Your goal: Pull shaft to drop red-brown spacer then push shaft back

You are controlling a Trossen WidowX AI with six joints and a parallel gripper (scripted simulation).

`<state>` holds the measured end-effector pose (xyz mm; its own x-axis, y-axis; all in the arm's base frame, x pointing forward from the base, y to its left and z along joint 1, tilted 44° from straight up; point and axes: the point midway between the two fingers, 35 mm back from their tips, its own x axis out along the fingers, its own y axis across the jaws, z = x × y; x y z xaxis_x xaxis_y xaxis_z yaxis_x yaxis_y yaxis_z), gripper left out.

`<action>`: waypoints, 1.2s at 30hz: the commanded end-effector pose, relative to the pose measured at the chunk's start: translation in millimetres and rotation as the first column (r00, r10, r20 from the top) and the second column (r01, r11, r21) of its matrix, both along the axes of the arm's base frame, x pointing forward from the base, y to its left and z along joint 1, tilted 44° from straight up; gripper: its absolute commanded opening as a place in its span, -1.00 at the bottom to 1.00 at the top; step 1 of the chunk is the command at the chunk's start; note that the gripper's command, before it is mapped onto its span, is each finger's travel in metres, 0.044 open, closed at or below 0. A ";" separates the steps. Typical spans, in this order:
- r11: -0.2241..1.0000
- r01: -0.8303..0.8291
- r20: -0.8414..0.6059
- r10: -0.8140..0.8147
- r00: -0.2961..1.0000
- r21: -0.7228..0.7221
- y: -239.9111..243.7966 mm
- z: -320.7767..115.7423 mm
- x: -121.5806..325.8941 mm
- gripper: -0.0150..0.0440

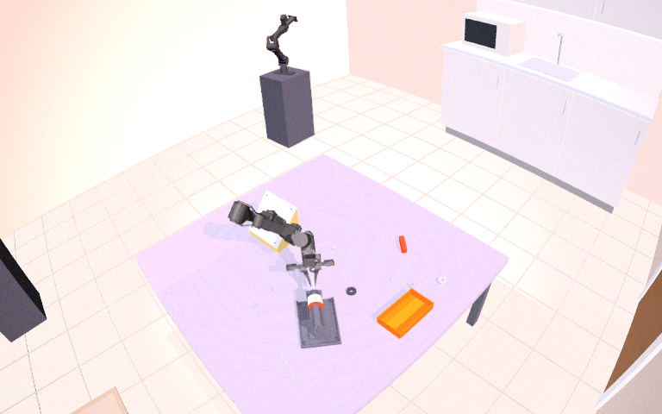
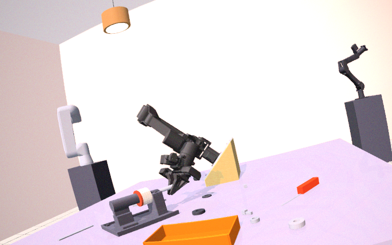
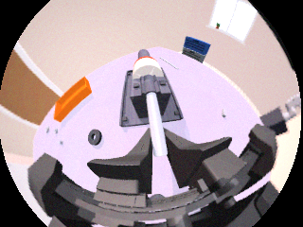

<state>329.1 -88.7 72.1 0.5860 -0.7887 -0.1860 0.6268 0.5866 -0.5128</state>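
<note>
My gripper (image 1: 313, 285) (image 2: 171, 189) (image 3: 154, 129) is shut on the free end of the pale shaft (image 2: 164, 189) (image 3: 154, 115). The shaft passes through the dark support post (image 2: 160, 202) (image 3: 151, 97). The red-brown spacer (image 1: 317, 304) (image 2: 140, 198) (image 3: 142, 59) is in line with the white spacers (image 1: 315, 298) (image 2: 146, 195) (image 3: 146, 70), between them and the big dark housing block (image 1: 317, 319) (image 2: 123, 202), above the base plate (image 1: 332, 337) (image 2: 170, 214) (image 3: 125, 106). The shaft's inner end is hidden.
An orange tray (image 1: 405, 315) (image 2: 199, 226) (image 3: 71, 101) stands beside the fixture. A dark ring (image 1: 351, 294) (image 2: 198, 213) lies between them. A red-handled tool (image 1: 402, 244) (image 2: 308, 185), a white ring (image 2: 296, 225) and small white parts lie farther off. A yellow wedge (image 2: 226, 170) is at the arm's base.
</note>
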 end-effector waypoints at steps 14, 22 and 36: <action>1.000 0.004 -0.001 -0.004 1.000 0.002 0.4 -1.9 -2.9 -0.49; 1.000 0.004 -0.001 -0.004 1.000 0.002 0.8 -2.3 -3.5 -0.49; 1.000 0.004 -0.001 -0.004 1.000 0.002 1.3 -2.9 -4.5 -0.49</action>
